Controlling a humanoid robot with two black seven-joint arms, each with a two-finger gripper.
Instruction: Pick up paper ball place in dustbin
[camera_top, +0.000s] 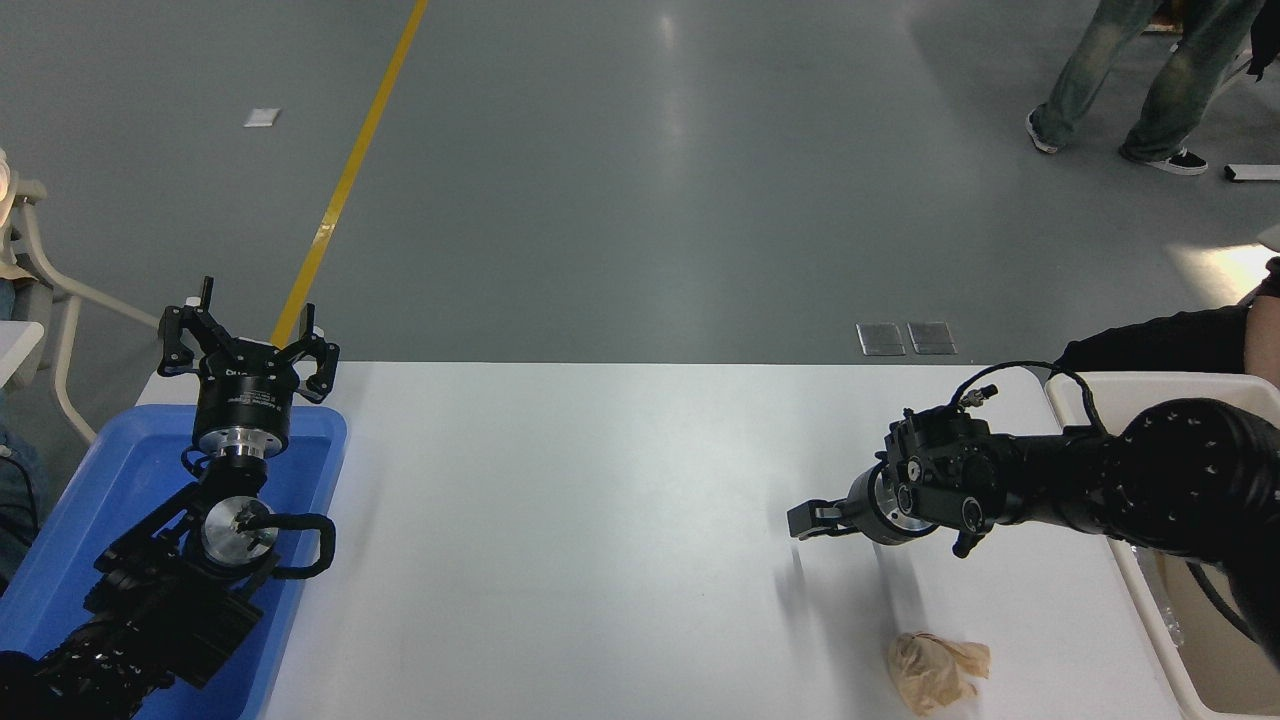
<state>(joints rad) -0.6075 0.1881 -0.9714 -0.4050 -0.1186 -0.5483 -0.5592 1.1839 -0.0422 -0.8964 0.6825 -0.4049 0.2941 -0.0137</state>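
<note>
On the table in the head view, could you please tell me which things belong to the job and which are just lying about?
Belongs to the job:
- paper ball, on the table near the front edge
- dustbin, at the right edge
- right tool, above the table, apart from the ball

Just about:
- blue tray
- left tool, parked over the tray
- a person's legs on the floor beyond

A single head camera sits high on the robot's side, looking forward and down across the white worktop (600, 520). The grey floor (640, 180) fills the upper frame; both arms enter from the lower corners.
</note>
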